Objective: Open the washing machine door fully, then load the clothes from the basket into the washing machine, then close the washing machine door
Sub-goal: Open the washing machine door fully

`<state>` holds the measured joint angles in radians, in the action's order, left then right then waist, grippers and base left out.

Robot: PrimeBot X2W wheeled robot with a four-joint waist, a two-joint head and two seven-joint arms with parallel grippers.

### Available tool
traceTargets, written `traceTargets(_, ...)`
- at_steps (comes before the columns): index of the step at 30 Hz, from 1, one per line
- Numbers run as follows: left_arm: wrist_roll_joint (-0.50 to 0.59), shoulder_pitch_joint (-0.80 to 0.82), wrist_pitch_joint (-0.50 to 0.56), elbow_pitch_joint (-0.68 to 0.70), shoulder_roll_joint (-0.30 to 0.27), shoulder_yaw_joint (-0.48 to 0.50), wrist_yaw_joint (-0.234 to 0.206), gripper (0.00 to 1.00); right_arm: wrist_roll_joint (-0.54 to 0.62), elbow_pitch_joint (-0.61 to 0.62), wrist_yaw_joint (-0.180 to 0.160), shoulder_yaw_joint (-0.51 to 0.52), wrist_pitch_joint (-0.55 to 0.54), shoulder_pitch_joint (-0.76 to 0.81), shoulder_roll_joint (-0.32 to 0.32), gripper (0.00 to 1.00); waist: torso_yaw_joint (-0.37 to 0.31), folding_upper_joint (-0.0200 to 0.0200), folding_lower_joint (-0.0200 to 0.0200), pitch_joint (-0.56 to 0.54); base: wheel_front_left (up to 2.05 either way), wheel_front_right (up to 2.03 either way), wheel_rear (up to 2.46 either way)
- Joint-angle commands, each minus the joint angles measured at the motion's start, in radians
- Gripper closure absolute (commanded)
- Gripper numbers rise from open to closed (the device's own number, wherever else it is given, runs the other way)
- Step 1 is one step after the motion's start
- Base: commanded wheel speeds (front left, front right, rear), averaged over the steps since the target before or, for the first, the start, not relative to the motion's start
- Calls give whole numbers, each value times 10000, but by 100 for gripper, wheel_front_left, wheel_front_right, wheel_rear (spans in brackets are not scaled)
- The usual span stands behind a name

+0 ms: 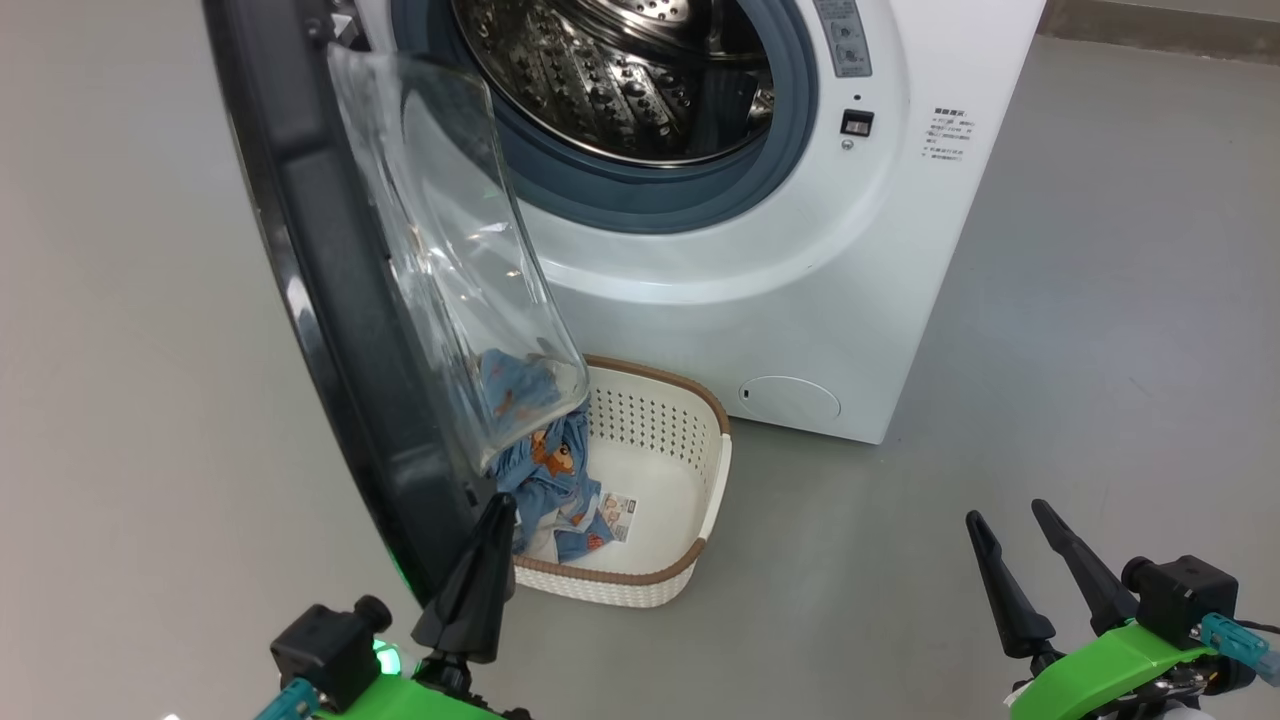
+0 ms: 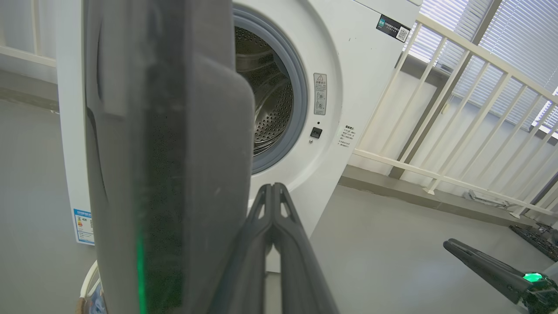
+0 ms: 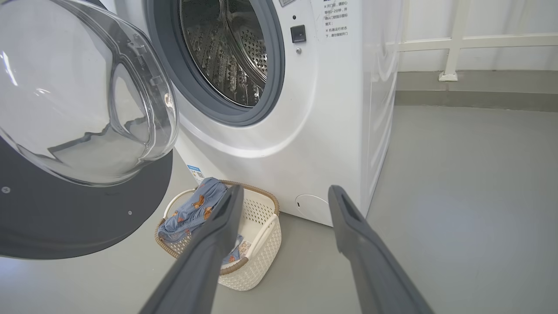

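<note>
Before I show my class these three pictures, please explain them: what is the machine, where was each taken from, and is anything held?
This is a wheeled robot with two arms, each ending in two-fingered jaws. One picture looks down from its head; the others look along each wrist. On the grey floor stands a white washing machine, its round door swung open. Below the door sits a cream basket holding blue bear-print clothes. The left jaws are shut, close to the door's lower edge; the right jaws are open. Neither holds anything.
</note>
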<state>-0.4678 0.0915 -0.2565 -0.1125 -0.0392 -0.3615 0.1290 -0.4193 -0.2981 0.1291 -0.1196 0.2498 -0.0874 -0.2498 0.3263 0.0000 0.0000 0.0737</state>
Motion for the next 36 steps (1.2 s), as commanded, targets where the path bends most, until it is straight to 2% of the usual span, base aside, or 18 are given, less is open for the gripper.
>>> traceTargets(1,72,361,-51,83,-126,492,7,100,9,284,16,-219,120,-204,-86,0,14,0,0,-10,0,0,0)
traceTargets(7,172,234,-52,-211,-154,1056,-26,100,9,315,16,-246,120,-168,-66,0,81,0,0,-51,0,0,0)
traceTargets(11,250,16,-52,-238,-278,1624,-216,100,20,329,16,-315,120,-179,-49,0,139,0,0,-37,0,0,0)
traceTargets(22,386,-281,-52,-358,-1038,3439,-834,100,-3,325,16,-445,120,-195,-7,0,324,0,0,-1,0,0,0)
traceTargets(28,314,81,-53,-989,-1471,4236,-928,100,12,335,16,-479,120,-252,-18,0,374,0,0,81,0,0,0)
traceTargets(36,421,785,-53,-1985,-1894,5114,-757,100,27,359,16,-482,120,-267,-61,0,442,0,0,203,0,0,0)
